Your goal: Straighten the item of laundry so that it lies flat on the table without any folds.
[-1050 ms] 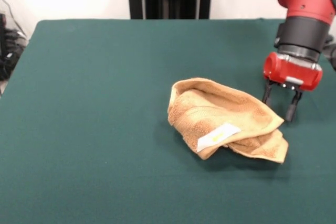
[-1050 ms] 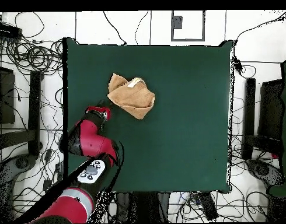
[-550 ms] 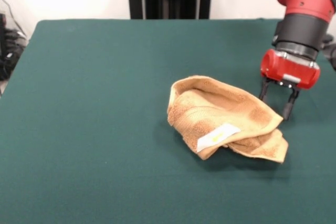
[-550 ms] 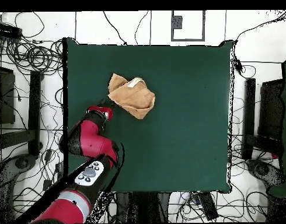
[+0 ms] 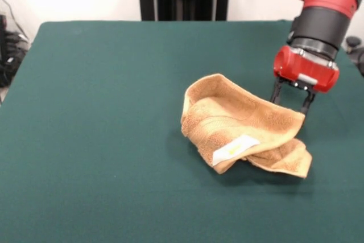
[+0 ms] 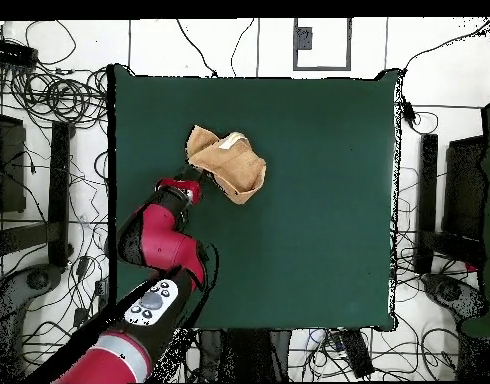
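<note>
The item of laundry, a tan terry towel (image 5: 242, 123), lies crumpled and folded over itself right of the table's (image 5: 102, 112) middle. Its white-yellow tag (image 5: 235, 148) faces the front. My gripper (image 5: 291, 99) hangs low at the towel's far right edge, open, its two dark fingers (image 5: 276, 91) spread and touching or just behind the raised fold. In the overhead view the towel (image 6: 227, 163) sits in the upper left part of the table (image 6: 319, 200), with the gripper (image 6: 194, 180) at its lower left corner.
The red arm (image 6: 159, 240) reaches in over the table's left side in the overhead view. Cables and stands surround the table on the floor.
The gripper has moved left and up, from beside the towel up against its far right edge. The towel's rear fold has bulged up a little.
</note>
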Controlling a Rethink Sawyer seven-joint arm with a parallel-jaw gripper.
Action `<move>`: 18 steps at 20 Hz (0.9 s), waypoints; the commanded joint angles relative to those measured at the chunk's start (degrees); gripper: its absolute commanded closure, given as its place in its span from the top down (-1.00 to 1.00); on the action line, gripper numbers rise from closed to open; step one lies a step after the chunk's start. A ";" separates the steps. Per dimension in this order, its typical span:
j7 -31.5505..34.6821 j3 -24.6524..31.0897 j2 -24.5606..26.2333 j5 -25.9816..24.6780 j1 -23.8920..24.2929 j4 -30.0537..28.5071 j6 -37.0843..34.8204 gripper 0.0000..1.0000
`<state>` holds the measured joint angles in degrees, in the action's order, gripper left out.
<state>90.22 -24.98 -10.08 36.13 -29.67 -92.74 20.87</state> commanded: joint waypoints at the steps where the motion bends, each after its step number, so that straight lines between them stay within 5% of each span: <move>1: 7.52 -0.01 2.84 3.89 -1.25 2.08 -2.94 1.00; 18: 6.82 -4.69 3.98 6.22 -4.63 2.74 -8.23 1.00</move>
<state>90.22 -30.71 -7.61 38.42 -32.45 -92.66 20.87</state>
